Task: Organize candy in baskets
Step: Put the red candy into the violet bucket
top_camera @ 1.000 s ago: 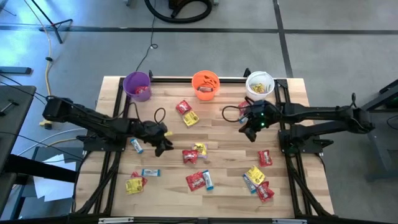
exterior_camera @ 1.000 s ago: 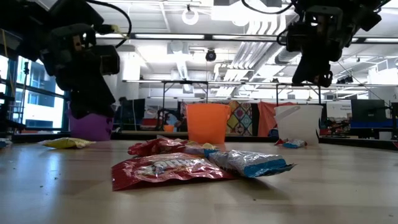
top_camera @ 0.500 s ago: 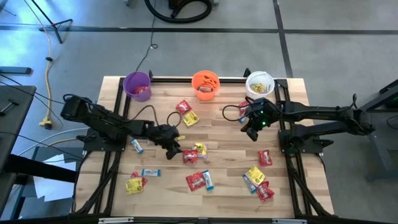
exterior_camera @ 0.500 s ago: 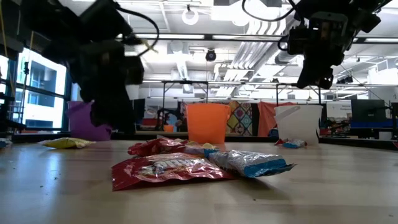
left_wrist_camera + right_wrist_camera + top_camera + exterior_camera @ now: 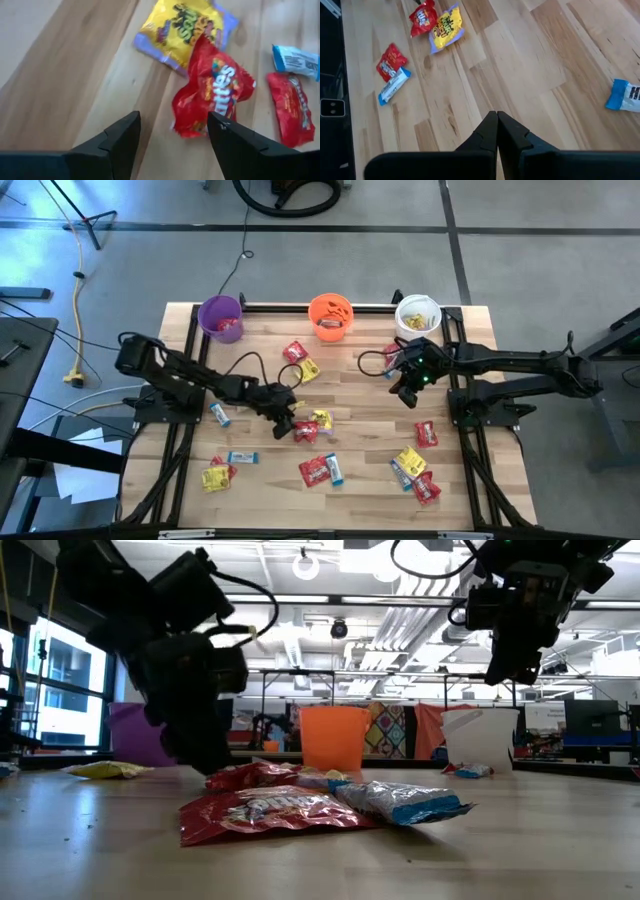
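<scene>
Now left pincer (image 5: 172,137) over red packet (image 5: 212,95)

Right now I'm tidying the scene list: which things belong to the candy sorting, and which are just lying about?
Job:
round purple plastic bucket
orange bucket
white bucket
red wrapped candy packet
yellow packet
open left gripper

Lying about:
black cable loop on the floor

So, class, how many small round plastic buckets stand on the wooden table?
3, along the far edge: purple plastic bucket on the left, orange plastic bucket in the middle, white plastic bucket on the right. None appears hidden.
</scene>
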Available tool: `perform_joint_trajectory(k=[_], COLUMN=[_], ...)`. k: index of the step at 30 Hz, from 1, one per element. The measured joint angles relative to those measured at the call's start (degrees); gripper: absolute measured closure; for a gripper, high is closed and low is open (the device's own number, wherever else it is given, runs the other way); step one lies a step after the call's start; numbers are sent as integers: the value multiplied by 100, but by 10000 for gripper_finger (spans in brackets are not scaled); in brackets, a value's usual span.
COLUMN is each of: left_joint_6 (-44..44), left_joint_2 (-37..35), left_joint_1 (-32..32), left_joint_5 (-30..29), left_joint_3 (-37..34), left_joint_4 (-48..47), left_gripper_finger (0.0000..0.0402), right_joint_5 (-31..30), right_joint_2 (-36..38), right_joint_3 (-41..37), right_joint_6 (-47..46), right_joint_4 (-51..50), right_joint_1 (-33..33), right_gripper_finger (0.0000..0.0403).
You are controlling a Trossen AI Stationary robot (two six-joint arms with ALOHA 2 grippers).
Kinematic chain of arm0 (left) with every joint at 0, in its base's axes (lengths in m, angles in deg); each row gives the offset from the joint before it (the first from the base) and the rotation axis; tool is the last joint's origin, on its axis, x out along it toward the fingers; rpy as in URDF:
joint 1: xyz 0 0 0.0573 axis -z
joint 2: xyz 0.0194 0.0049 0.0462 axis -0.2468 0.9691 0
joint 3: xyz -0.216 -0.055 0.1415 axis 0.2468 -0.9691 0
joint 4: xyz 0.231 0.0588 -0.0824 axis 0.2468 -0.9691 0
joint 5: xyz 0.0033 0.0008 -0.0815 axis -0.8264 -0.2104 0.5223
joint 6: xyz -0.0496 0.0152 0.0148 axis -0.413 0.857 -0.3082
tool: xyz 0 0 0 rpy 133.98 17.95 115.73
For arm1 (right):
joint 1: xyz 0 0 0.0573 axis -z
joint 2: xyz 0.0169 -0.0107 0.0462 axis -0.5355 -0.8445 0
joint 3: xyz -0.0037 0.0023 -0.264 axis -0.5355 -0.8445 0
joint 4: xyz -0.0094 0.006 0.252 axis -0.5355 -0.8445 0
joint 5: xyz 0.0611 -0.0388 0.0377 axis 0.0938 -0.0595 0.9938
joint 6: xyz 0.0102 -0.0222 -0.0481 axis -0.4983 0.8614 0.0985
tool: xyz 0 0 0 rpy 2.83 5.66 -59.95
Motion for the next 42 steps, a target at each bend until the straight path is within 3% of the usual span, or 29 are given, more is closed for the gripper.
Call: perform_joint_trajectory(k=[11, 20, 30, 42], left_joint_6=[750, 897, 1254, 1707], left_joint_2=[825, 622, -752, -2781], left_joint_1=[219, 138, -511, -2547], left_joint_5=[95, 233, -1, -398], left_joint_3=[432, 444, 415, 426], left_joint_4=[428, 222, -1516, -2775], left_gripper_finger=[236, 388, 398, 400], right_joint_5=[-20, -137, -147, -516], right_joint_2=[183, 234, 236, 236], right_joint_3=[0, 2, 2, 3], right_joint_6=[-24, -41, 1, -12], right_joint_4=[-295, -328, -193, 449], right_joint_1=[0, 52, 377, 736], right_gripper_finger=[403, 403, 403, 403])
